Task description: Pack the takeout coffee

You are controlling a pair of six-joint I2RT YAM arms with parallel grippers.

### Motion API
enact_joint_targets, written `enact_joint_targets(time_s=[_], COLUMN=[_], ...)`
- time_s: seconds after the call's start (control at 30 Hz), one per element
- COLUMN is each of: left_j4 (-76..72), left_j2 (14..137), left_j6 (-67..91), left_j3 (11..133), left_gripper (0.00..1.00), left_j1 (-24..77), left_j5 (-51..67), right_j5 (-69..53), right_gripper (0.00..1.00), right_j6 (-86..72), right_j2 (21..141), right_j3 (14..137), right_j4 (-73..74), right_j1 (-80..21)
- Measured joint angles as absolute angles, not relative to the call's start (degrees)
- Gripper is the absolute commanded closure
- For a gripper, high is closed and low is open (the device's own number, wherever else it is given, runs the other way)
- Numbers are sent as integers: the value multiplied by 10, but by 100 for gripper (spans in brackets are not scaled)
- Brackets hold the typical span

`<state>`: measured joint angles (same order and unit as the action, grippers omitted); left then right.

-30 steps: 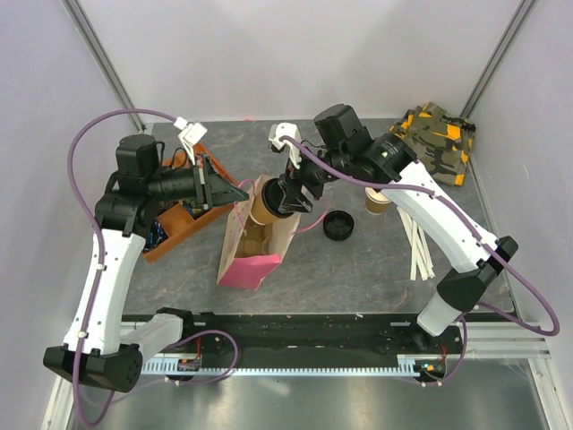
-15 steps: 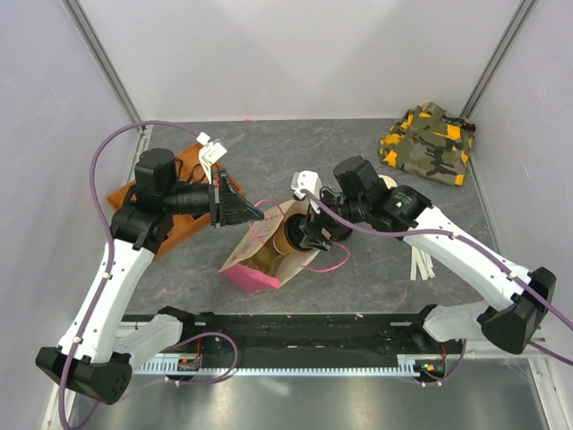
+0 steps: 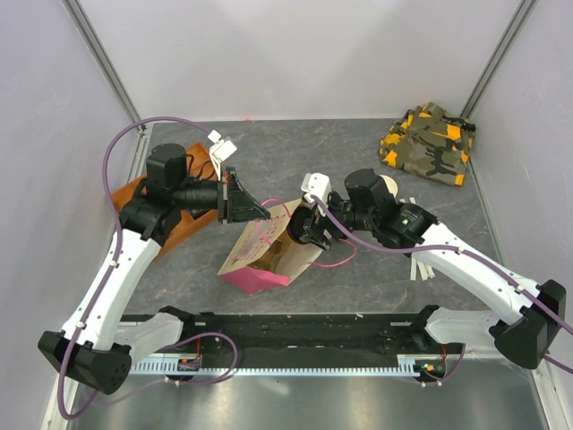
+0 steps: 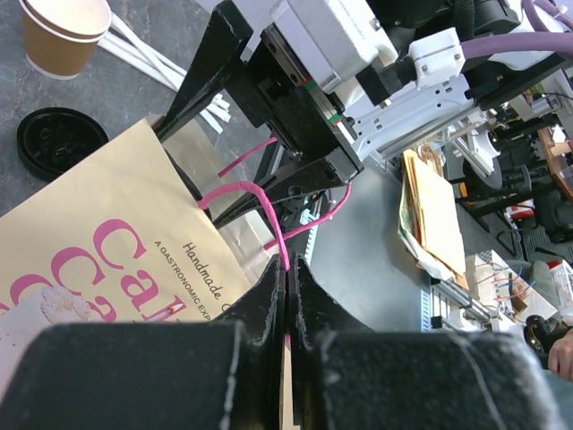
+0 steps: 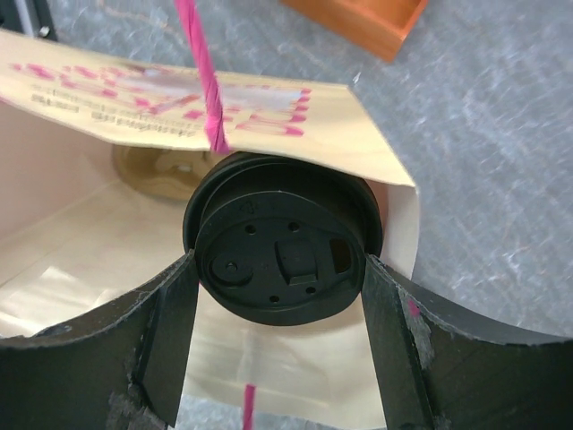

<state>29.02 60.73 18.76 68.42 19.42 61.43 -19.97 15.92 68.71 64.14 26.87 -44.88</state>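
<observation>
Since a second ago I've swung the right gripper (image 3: 304,229) down to centre frame. It's clamped on the takeout coffee (image 5: 282,242), now entering the paper bag (image 3: 253,262). Beyond, the left gripper (image 4: 288,300) pinches the pink handle (image 4: 265,218). Releasing and withdrawing remain.

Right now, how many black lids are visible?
2. One tops the takeout coffee held in the right tool at the mouth of the bag; a loose lid lies on the table near the lidless cup. The bag may hide more.
</observation>
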Motion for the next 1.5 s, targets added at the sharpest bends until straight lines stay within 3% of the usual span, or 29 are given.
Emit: enact_joint_targets(time_s=[0.67, 1.5], left_j4=[293, 278], left_j2=[619, 603], left_j6=[178, 171], left_j3=[689, 664], left_gripper=[98, 98], left_j1=[196, 153], left_j5=[612, 601], right_j5=[-199, -176], right_gripper=[72, 72], right_j6=[177, 147], right_j2=[707, 766], right_j3=[529, 556], right_j4=[112, 48], right_j1=[-449, -490])
